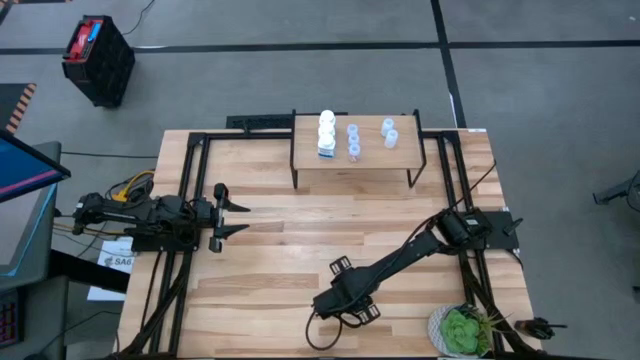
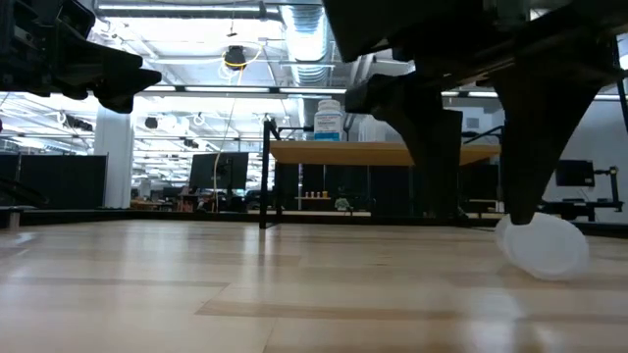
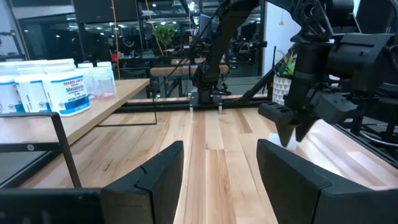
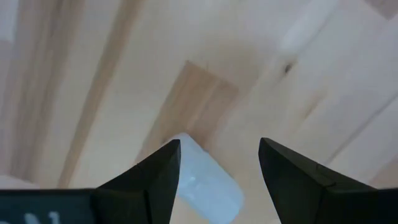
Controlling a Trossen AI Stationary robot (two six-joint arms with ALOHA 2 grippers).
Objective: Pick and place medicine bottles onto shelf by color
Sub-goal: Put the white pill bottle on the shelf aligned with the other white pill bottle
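Right gripper (image 4: 219,163) low over the near worktop (image 1: 300,230), fingers spread around a pale bottle (image 4: 208,183) lying on its side, not clamped. Left gripper (image 1: 236,216) waiting at the left, fingers apart, empty. Other bottles (image 1: 352,140) standing on the far shelf (image 1: 370,165).

Grey floor (image 1: 300,70) with black lines, black crate (image 1: 97,60) — bright ceiling lights (image 2: 196,12)

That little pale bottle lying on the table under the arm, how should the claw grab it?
Straight down from above, fingers across its round sides. The bottle lies tipped over on the table, and the open right gripper hangs over it.
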